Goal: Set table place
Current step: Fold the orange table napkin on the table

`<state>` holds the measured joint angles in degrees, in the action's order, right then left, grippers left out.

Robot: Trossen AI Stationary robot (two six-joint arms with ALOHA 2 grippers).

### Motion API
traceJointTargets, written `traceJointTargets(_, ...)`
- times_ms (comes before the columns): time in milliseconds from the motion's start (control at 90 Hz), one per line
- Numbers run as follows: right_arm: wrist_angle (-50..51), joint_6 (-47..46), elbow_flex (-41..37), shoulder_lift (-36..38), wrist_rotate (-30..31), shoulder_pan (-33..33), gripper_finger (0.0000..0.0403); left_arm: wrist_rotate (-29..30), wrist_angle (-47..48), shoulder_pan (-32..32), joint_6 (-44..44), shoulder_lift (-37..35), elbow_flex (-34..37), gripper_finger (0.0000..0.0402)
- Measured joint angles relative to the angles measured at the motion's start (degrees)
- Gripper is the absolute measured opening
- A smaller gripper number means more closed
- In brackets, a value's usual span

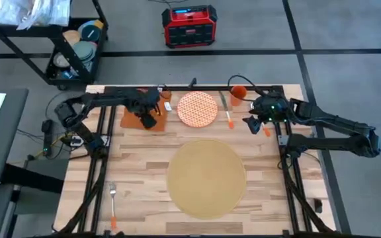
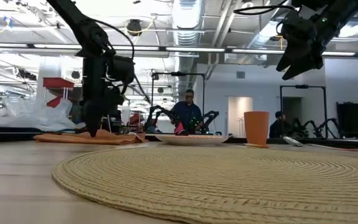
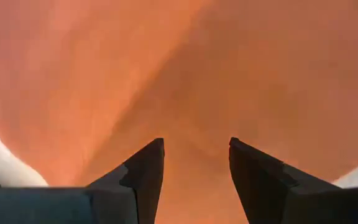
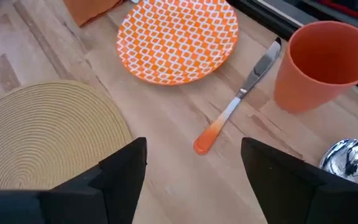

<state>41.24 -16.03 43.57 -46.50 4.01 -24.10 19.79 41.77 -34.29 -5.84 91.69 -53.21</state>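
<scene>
Tan woven placemat (image 1: 206,177) lies flat mid-counter (image 1: 144,168) while the left pincer (image 1: 149,119), fingers parted, presses down on the orange napkin (image 1: 136,119), and the right pincer (image 1: 252,123) hovers open above the knife (image 4: 238,96).

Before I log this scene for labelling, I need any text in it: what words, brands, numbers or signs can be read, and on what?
None can be read.
Red and black box on the floor beyond the table: its small lit panel is too small to read.
Plate, cup, knife, napkin and placemat: no lettering visible.
</scene>
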Motion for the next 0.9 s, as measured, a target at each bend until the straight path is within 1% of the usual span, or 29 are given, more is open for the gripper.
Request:
traceJointTargets(56,0.01,0.0,0.0,0.0,0.0,0.0,0.0251,1.01,-2.79,0.69,-4.22,-0.92,-0.41,0.0162)
traceJointTargets(122,-0.01,-0.01,0.0,0.0,0.0,-0.01,0.0251,0.14,-5.93,1.33,-10.27,-1.92,-0.58,0.0162)
traceJointTargets(211,0.12,-0.41,0.0,0.0,0.0,-0.02,0.0251,-2.82,-6.81,1.58,-17.17,-1.99,-0.55,0.0162)
traceJointTargets(333,0.47,-0.9,0.0,0.0,0.0,0.0,0.0251,-9.56,-4.88,-0.63,-22.62,-2.0,-0.53,0.0162)
traceJointTargets(378,0.49,-0.9,0.0,0.0,0.0,0.0,0.0251,-10.7,-4.76,-1.54,-24.5,-2.0,-0.53,0.0162)
traceJointTargets(433,0.5,-0.9,0.0,0.0,0.0,0.0,0.0251,-11.38,-5.22,-2.72,-26.42,-2.0,-0.55,0.0162)
traceJointTargets(544,0.53,-1.07,0.0,0.02,0.0,-0.02,0.0251,-15.56,-3.82,-5.64,-28.42,-2.0,-1.7,0.0162)
traceJointTargets(756,0.93,-1.25,0.0,0.0,0.0,0.0,0.0251,-17.73,-3.66,-9.82,-32.61,-2.0,-2.69,0.0162)
traceJointTargets(900,1.49,-2.01,0.0,0.0,0.0,0.0,0.0251,-19.16,-2.38,-10.99,-34.28,-1.64,-2.67,0.0162)
